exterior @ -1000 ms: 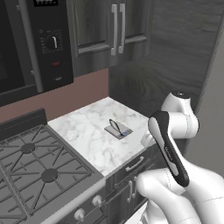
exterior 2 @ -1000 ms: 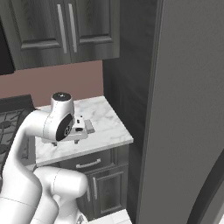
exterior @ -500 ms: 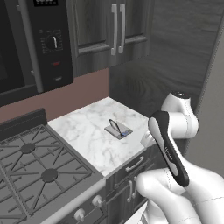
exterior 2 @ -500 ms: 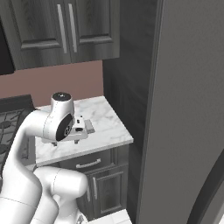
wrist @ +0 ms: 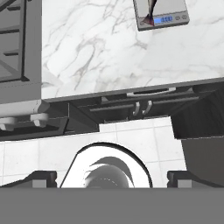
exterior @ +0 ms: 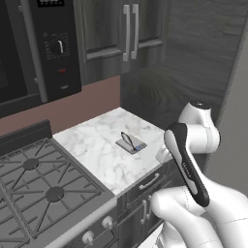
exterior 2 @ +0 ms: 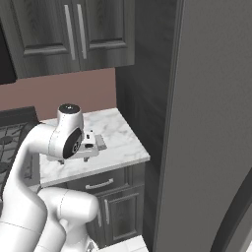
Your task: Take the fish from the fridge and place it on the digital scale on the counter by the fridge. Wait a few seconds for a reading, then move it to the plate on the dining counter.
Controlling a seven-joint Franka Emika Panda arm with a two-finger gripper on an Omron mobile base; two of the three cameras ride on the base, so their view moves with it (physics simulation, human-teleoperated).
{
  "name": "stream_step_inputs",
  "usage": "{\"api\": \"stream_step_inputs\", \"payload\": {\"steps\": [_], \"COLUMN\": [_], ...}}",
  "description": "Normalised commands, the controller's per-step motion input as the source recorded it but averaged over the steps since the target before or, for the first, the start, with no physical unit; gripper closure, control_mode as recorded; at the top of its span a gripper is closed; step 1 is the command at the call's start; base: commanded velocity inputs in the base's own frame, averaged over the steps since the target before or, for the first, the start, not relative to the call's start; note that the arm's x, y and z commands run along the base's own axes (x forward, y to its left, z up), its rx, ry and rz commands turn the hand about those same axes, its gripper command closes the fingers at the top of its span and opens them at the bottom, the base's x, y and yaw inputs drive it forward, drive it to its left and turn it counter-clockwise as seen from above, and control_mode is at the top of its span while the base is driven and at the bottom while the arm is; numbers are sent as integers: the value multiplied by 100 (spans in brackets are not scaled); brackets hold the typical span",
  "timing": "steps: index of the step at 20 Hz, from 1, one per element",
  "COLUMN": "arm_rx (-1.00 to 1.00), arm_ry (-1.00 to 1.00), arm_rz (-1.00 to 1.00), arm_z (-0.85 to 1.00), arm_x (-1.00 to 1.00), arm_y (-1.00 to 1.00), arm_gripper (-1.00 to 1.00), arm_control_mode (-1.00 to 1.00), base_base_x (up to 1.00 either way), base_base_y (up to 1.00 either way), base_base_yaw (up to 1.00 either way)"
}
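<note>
Lying on the digital scale (exterior: 131,144) is the fish (exterior: 128,139), a small slender dark shape stretched across the flat grey slab. From the hand view the fish's forked tail (wrist: 149,17) rests on the scale (wrist: 161,13) just beside its lit blue display strip. The scale sits on the marble bench (exterior: 114,147), a short white top with grey veins, roughly at its middle and a little toward the front edge. Below the scale, the bench's dark grey cabinet fronts carry silver handles (exterior: 149,181). To the left of the scale, touching the bench's side, is a gas stove (exterior: 41,186) with dark grates and round knobs along its front. Above the scale hang dark wood wall cabinets (exterior: 121,34) with long silver handles, and to their left a black microwave (exterior: 34,46) with a dial. A brownish-pink backsplash runs behind the scale. To the right of the scale stands the tall grey fridge (exterior 2: 211,123), its door open.

The robot's white arm (exterior: 191,160) bends in front of the bench, well apart from the scale. The tool (wrist: 112,178) hangs in front of the bench edge over the pale tiled floor, its two dark fingertips (wrist: 41,177) spread wide with nothing between them.
</note>
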Motion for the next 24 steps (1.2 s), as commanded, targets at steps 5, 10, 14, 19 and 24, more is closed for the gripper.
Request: {"api": "stream_step_inputs", "payload": {"steps": [5,10,14,19,24], "arm_rx": [0,0,0,0,0], "arm_ry": [0,0,0,0,0], "arm_rz": [0,0,0,0,0], "arm_z": [0,0,0,0,0], "arm_x": [0,0,0,0,0], "arm_y": [0,0,0,0,0], "arm_gripper": [-100,-100,-100,-100,-100], "arm_control_mode": [-100,-100,-100,-100,-100], "base_base_x": [0,0,0,0,0], "base_base_y": [0,0,0,0,0], "base_base_yaw": [0,0,0,0,0]}}
